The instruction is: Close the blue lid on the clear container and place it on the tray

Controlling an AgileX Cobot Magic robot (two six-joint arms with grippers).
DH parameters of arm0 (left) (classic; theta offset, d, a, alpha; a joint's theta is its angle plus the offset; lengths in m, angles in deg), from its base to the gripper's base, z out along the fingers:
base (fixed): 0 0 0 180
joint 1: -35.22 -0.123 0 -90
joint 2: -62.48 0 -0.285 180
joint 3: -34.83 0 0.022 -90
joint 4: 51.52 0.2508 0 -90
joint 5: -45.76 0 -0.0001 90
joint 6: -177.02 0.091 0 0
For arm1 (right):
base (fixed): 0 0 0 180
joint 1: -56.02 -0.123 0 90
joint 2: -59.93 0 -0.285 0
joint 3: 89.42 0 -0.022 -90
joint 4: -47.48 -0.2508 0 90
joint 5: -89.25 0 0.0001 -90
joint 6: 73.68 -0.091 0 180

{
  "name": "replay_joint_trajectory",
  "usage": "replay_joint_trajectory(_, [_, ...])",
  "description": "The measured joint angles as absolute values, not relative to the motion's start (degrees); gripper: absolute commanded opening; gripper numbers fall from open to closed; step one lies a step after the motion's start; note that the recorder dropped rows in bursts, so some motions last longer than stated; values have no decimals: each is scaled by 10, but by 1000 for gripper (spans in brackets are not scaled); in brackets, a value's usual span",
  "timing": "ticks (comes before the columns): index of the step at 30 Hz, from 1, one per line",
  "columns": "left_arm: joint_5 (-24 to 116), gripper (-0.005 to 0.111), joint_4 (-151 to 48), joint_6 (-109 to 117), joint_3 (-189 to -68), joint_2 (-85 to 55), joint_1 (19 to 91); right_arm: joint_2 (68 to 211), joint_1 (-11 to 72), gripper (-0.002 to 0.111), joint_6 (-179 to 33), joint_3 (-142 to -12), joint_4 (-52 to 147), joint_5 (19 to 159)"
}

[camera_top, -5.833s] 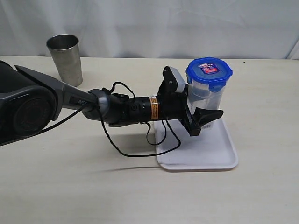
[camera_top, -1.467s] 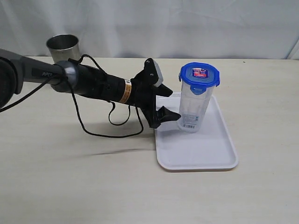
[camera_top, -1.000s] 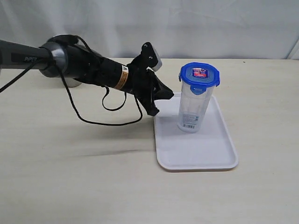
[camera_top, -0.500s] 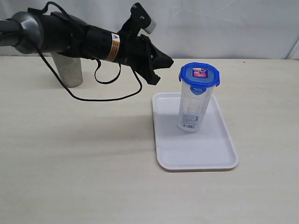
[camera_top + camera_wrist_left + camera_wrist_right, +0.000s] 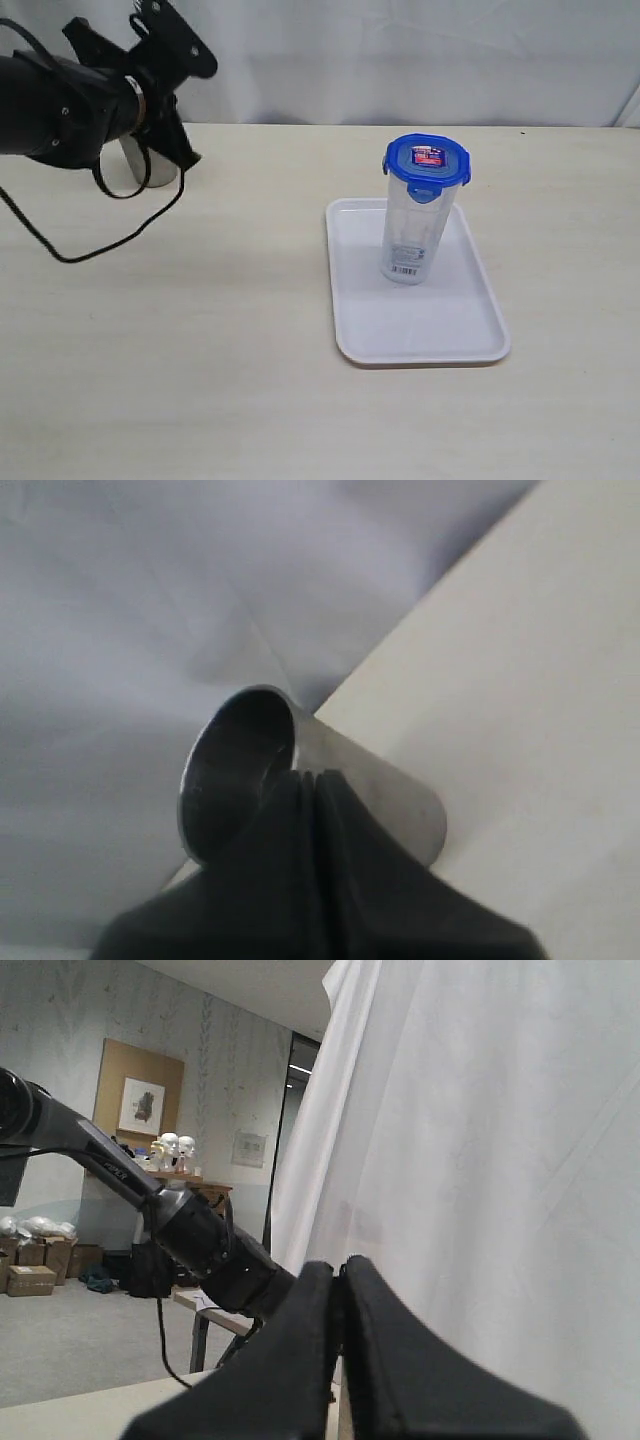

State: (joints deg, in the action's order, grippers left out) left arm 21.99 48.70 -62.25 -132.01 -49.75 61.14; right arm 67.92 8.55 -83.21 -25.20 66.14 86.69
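Clear container (image 5: 410, 240) upright on tray (image 5: 425, 325), on its far half. Blue lid (image 5: 427, 163) seated on top, front flap down. Left gripper (image 5: 310, 777) raised at far left, well apart from tray; jaws pressed together, empty; steel cup (image 5: 385, 795) beyond its tips. Right gripper (image 5: 340, 1265) jaws pressed together, empty, beside white curtain (image 5: 480, 1160).
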Motion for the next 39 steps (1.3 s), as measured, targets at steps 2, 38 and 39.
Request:
replay_joint_trajectory(2, [270, 0, 487, -561, -1288, -497, 611, 679, 86, 4, -832, -252, 661, 867])
replay_joint_trajectory(38, [680, 0, 488, -851, -1139, 1, 459, 679, 86, 4, -832, -252, 661, 867])
replay_joint_trajectory(39, [677, 0, 488, -852, -1131, 24, 459, 679, 86, 4, -832, -252, 661, 867])
